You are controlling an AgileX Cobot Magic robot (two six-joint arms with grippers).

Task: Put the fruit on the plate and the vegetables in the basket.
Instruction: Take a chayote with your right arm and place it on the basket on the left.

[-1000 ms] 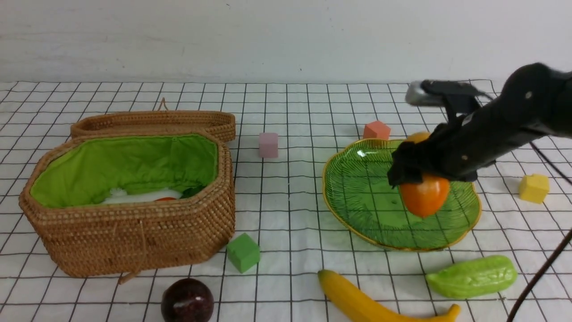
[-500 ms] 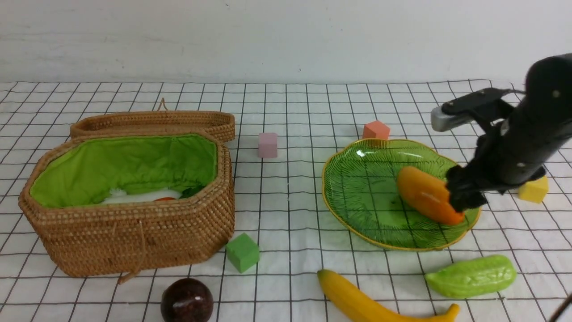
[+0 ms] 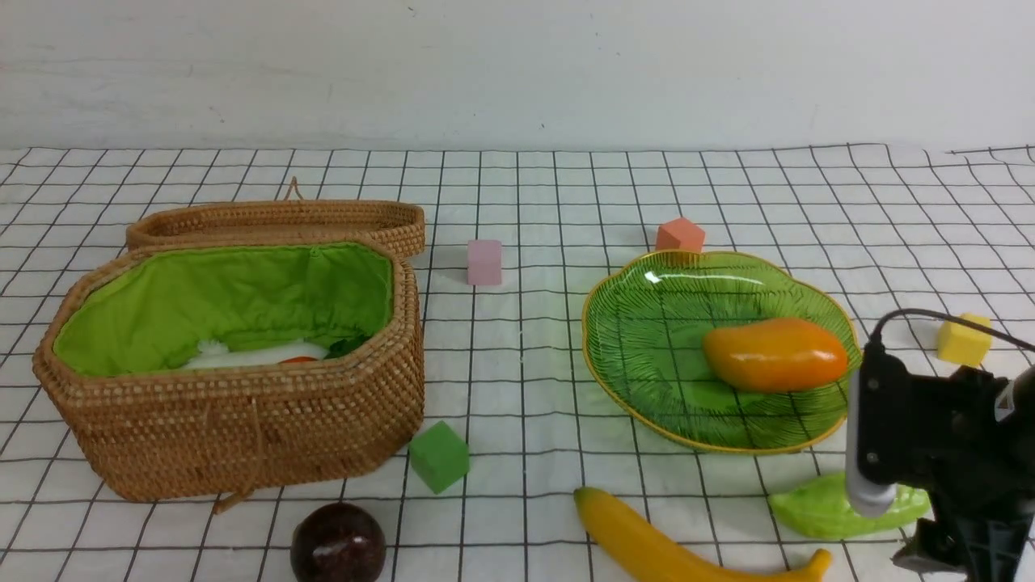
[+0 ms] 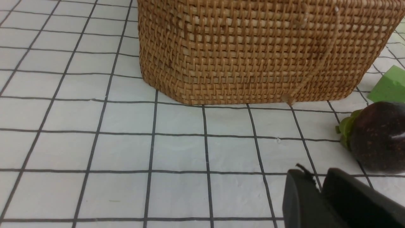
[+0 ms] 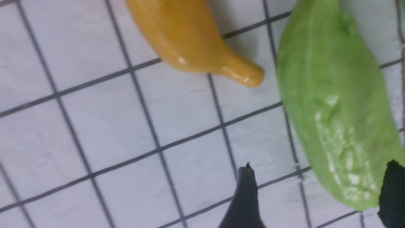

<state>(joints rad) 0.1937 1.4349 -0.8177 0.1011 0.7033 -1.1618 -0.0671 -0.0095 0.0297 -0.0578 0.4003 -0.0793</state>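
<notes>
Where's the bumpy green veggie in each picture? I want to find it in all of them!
Front view: the gourd lies on the cloth near the front right corner, partly hidden by the right arm.
Left wrist view: not in it.
Right wrist view: big and close, right beside the banana's tip.
Shared landmark: the banana, whose tip points at the gourd in both of those views.

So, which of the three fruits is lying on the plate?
The orange-yellow mango: it lies inside the green plate. The banana and the dark maroon fruit both rest on the checked cloth, outside it.
</notes>
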